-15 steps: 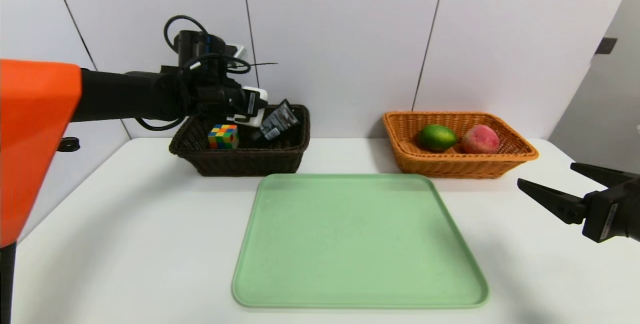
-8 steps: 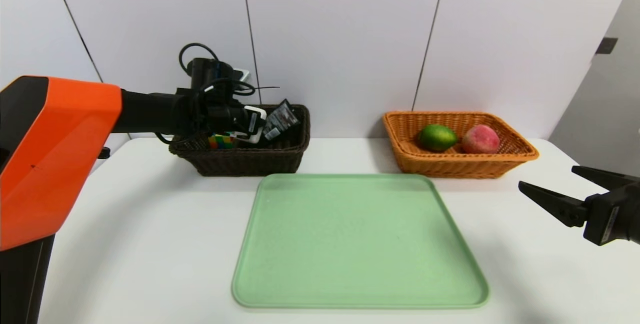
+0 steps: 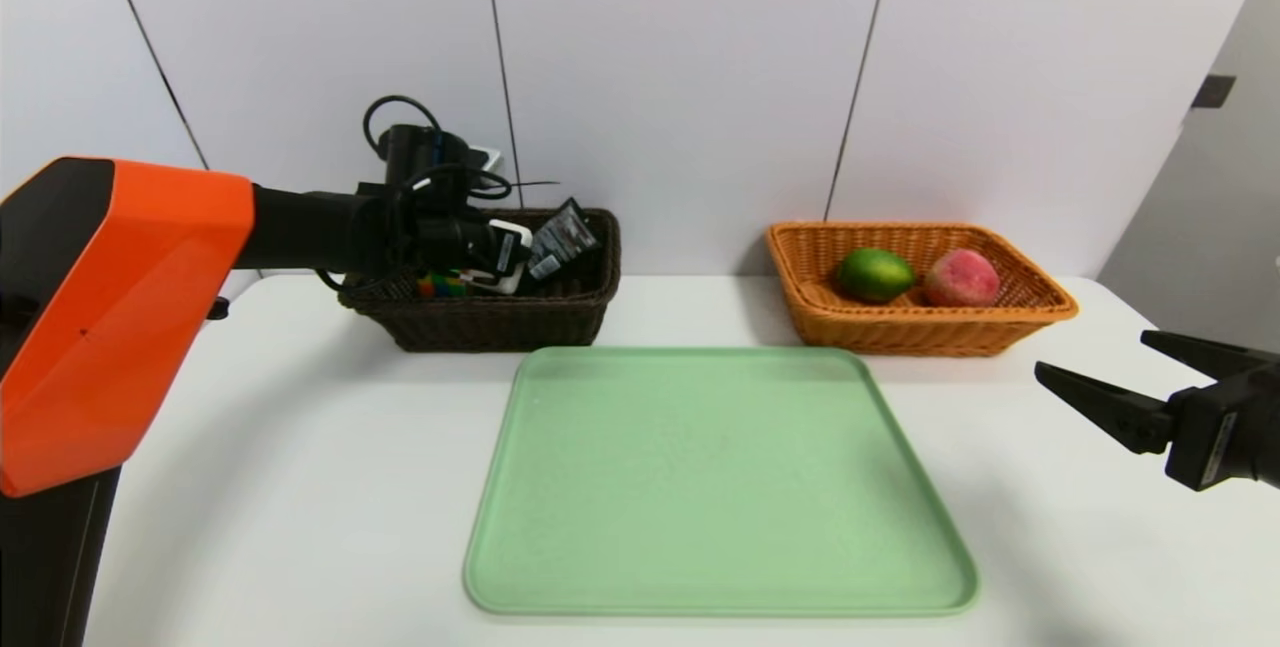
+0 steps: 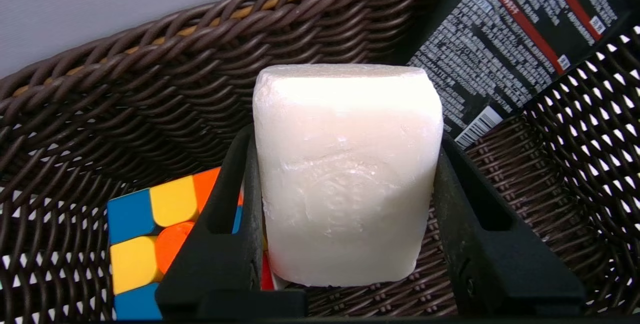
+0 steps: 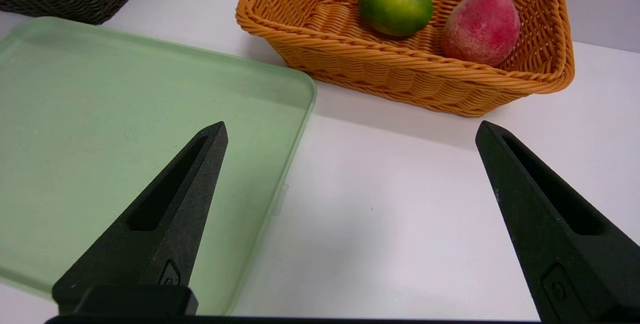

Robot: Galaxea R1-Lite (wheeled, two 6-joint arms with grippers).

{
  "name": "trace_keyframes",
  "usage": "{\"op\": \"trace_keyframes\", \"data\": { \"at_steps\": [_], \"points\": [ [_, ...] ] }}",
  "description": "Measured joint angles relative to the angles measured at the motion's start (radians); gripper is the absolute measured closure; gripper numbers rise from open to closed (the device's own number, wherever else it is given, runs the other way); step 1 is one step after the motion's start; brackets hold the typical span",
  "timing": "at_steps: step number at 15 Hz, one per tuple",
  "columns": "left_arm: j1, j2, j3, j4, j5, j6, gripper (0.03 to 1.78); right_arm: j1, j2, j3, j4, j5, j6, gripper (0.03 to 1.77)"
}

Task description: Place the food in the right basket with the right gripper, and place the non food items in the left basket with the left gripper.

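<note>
Dark basket (image 3: 500, 312), table's far-left: left tool (image 4: 345, 204) releasing white soap bar (image 4: 345, 174) above cube (image 4: 150, 244) beside black packet (image 4: 505, 38); orange basket (image 3: 900, 327), far-right: lime (image 3: 874, 274), peach (image 3: 960, 278); right tool (image 3: 1110, 377) spread wide, right edge.

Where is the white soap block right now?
The soap sits between the left gripper's jaws inside the dark basket at the table's back left, with the cube beside it and a black packet behind.
</note>
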Motion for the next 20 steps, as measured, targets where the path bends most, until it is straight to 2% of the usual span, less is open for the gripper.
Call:
{"op": "trace_keyframes", "data": {
  "at_steps": [3,7,15,18,20],
  "points": [
    [0.000,0.003,-0.014,-0.016,0.001,-0.005,0.58,0.000,0.000,0.000,0.000,0.000,0.000,0.09],
    [-0.001,0.008,-0.026,-0.046,0.002,-0.002,0.39,0.000,-0.001,-0.001,0.000,0.000,0.000,0.09],
    [0.008,-0.050,-0.028,-0.043,0.005,-0.007,0.21,0.000,-0.007,-0.016,0.000,0.000,-0.001,0.09],
    [0.010,-0.121,-0.019,-0.013,0.076,0.002,0.17,0.000,-0.003,-0.054,0.001,-0.004,-0.004,0.09],
    [0.012,-0.174,-0.005,0.021,0.100,0.005,0.16,0.000,-0.001,-0.084,0.002,-0.017,-0.007,0.09]
  ]
}}
